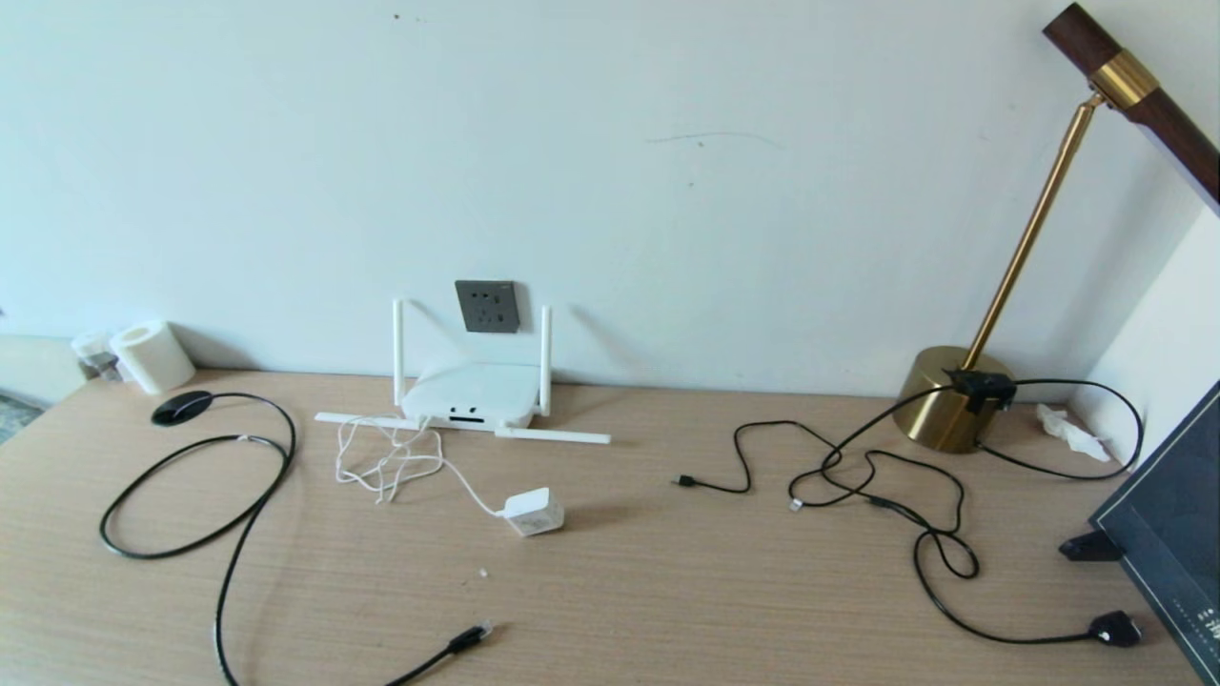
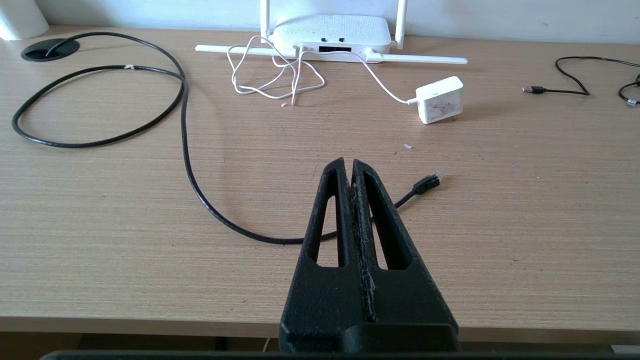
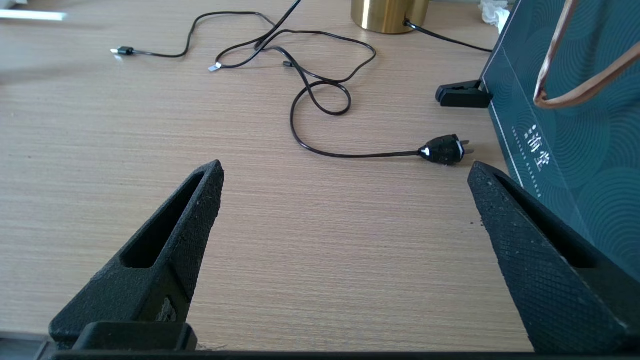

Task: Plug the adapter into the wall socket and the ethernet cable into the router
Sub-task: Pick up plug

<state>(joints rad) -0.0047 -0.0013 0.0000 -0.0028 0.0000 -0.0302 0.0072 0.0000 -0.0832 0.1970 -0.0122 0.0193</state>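
Note:
The white router (image 1: 472, 395) (image 2: 331, 36) lies against the wall under the dark grey wall socket (image 1: 487, 306). Its thin white cord runs to the white adapter (image 1: 534, 512) (image 2: 439, 99), lying loose on the desk. The black ethernet cable (image 1: 238, 514) (image 2: 182, 130) loops across the left of the desk, its clear plug tip (image 1: 474, 634) (image 2: 430, 181) free near the front edge. My left gripper (image 2: 348, 162) is shut and empty above the front edge, just short of that plug. My right gripper (image 3: 345, 167) hangs wide open over bare desk. Neither arm shows in the head view.
A brass lamp (image 1: 948, 398) stands at the back right, with thin black cables (image 1: 858, 476) and a two-pin plug (image 1: 1113, 629) (image 3: 442, 149) trailing from it. A dark teal board (image 1: 1172, 534) (image 3: 565, 120) leans at the right edge. A white roll (image 1: 151, 355) sits at the back left.

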